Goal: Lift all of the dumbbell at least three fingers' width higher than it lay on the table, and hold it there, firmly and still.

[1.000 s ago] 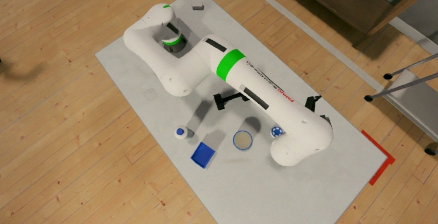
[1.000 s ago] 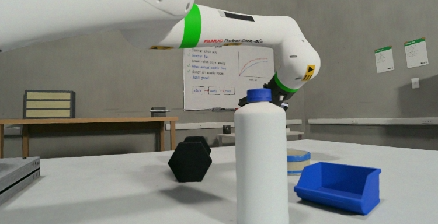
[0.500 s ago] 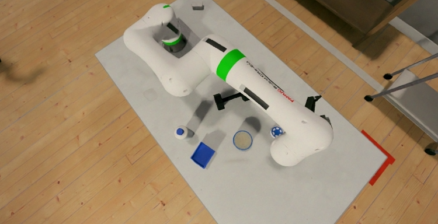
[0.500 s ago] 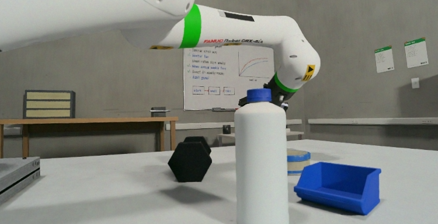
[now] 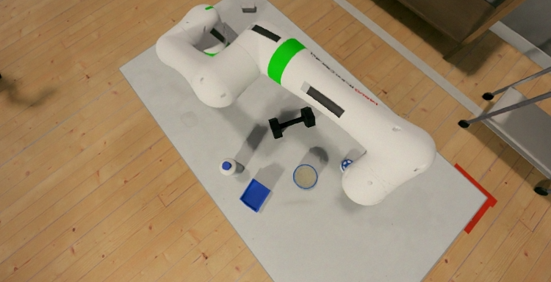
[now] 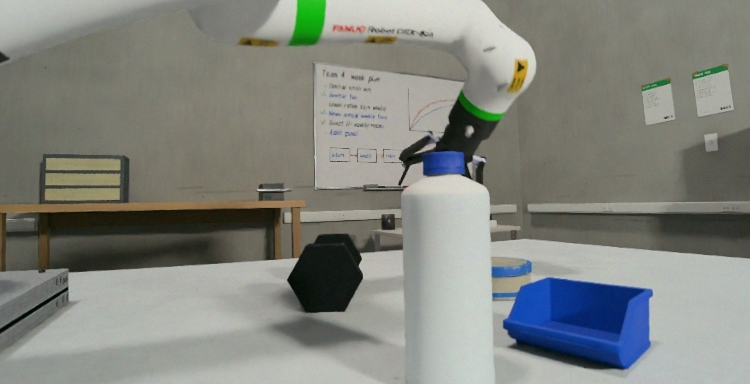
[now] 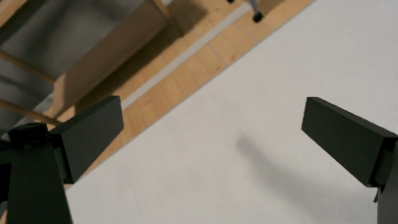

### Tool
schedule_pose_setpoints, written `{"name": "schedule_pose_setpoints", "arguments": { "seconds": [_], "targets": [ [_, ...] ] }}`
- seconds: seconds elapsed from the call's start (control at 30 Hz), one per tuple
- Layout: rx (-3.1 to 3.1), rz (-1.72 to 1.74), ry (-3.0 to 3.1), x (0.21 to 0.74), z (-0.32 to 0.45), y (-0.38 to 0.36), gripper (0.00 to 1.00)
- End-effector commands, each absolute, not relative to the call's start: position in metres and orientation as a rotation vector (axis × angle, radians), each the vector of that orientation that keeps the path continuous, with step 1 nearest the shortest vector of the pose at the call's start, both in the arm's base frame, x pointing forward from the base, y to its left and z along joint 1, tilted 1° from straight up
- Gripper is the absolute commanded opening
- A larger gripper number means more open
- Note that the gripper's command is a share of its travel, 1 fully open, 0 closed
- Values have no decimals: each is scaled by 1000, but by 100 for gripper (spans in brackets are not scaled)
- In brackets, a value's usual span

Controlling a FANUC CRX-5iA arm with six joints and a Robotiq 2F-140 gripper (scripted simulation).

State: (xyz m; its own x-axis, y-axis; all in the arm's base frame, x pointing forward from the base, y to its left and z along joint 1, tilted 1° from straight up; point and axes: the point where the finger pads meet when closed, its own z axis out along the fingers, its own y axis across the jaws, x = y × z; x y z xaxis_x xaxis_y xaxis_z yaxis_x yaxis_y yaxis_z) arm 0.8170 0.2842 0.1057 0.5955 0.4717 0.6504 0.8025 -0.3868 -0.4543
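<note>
The black hex dumbbell (image 5: 292, 122) (image 6: 325, 276) lies flat on the white table top (image 5: 347, 238) near its middle, fully visible beside my forearm in the overhead view. My gripper (image 7: 212, 112) is wide open and empty. It hangs high above the table, to the right of the dumbbell and well apart from it. Its black wrist (image 6: 464, 132) shows behind the bottle cap in the exterior view. The arm hides it in the overhead view. The wrist view shows only bare table top and wooden floor between the fingers; the dumbbell is not in it.
A white bottle with a blue cap (image 5: 227, 167) (image 6: 448, 276), a blue bin (image 5: 255, 194) (image 6: 576, 318) and a round blue-rimmed tin (image 5: 305, 176) (image 6: 509, 276) stand in front of the dumbbell. A small blue-and-white object (image 5: 347, 163) sits beside my elbow. A grey block (image 5: 248, 8) lies near the base.
</note>
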Motion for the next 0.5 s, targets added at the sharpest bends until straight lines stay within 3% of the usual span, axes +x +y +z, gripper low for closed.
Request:
{"name": "schedule_pose_setpoints", "arguments": {
  "seconds": [0.0, 0.47],
  "targets": [
    [-2139, -483, -964, 799, 117, 272, 100],
    [-2506, -205, -724, 704, 170, 193, 100]
  ]
}}
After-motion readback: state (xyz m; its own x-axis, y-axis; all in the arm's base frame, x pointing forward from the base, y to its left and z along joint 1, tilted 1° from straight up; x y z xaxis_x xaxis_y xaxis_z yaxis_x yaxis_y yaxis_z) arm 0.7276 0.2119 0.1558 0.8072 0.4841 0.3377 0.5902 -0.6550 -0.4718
